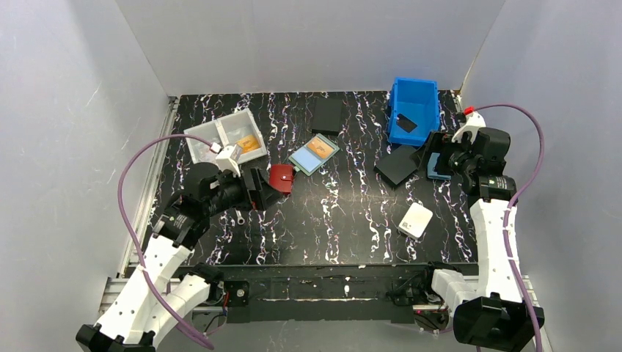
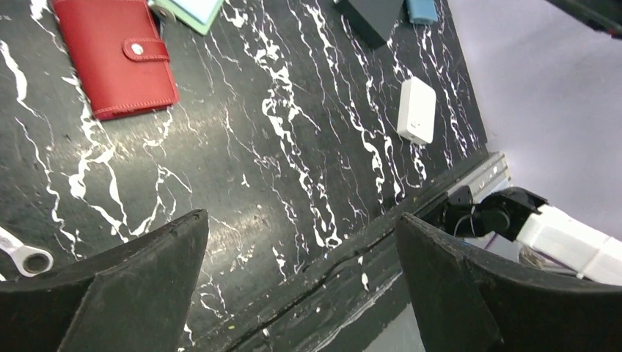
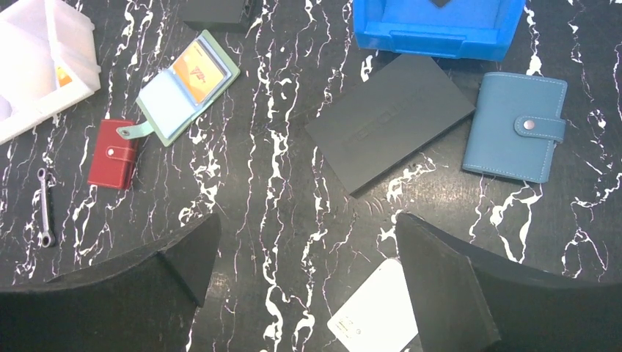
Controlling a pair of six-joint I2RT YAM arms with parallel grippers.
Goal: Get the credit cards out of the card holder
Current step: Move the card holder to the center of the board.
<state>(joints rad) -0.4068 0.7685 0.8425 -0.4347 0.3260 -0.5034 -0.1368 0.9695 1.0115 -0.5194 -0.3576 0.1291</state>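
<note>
The card holder (image 1: 281,178) lies closed and snapped on the counter (image 1: 345,220), left of centre. It sits just right of the left hand (image 1: 260,192), which is spread and empty. The right hand (image 1: 438,155), also spread, is well apart at the right. The left arm is the nearer one.

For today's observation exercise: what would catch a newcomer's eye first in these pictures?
The bright blue bin at the table's far right stands out most against the black, white-veined tabletop. Next comes the red card holder, snapped shut, left of centre, beside the teal-framed case.
</note>
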